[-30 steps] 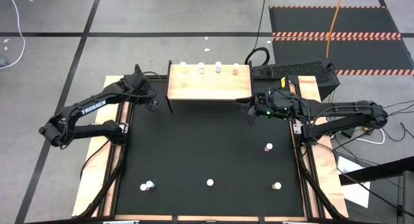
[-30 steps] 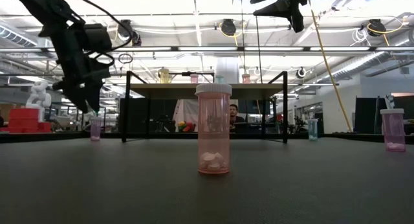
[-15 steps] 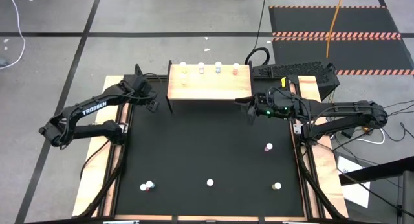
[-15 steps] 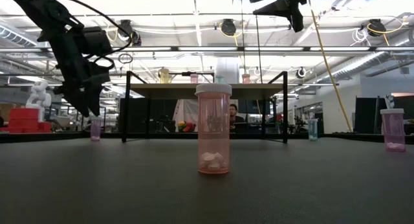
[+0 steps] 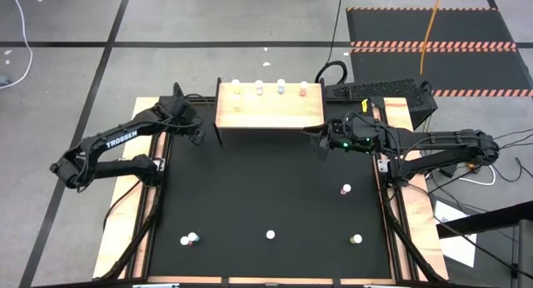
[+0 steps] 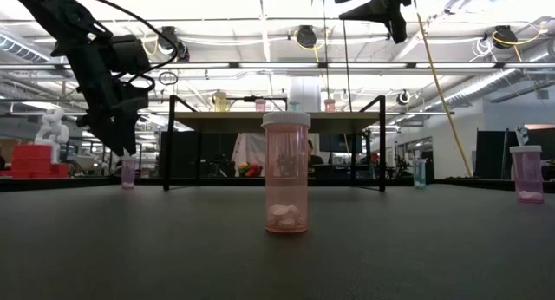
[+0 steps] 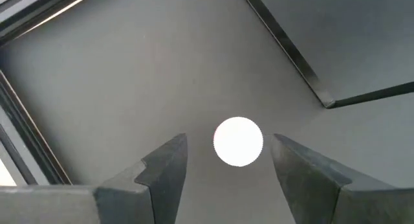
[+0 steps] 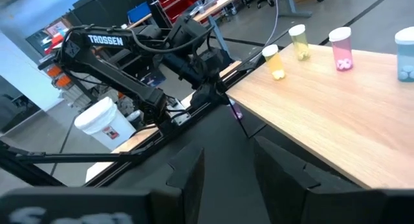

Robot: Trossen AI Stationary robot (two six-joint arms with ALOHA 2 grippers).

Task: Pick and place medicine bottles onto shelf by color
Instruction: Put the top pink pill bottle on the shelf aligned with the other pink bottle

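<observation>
The light-wood shelf [image 5: 262,111] stands at the table's far middle. Several bottles [image 5: 270,87] stand along its far edge, among them yellow, pink and blue ones in the right wrist view [image 8: 341,46]. My left gripper [image 7: 229,141] is open just off the shelf's left end [image 5: 198,134]. It points down over a small pink bottle [image 6: 128,172] that stands on the black table. The bottle's white cap [image 7: 238,141] shows between the two fingers, which stand apart from it. My right gripper [image 5: 321,142] is open and empty, raised by the shelf's right front corner [image 8: 226,149].
More bottles stand on the black table: one at right middle [image 5: 346,189], one near right [image 5: 356,238], one near middle [image 5: 271,235], two near left [image 5: 189,238]. Wooden strips [image 5: 150,205] run along the table's sides. Black shelf legs [image 6: 169,144] reach down to the table.
My left gripper has shifted a little toward the table's left edge above the pink bottle, still open. The bottles have kept their places.
</observation>
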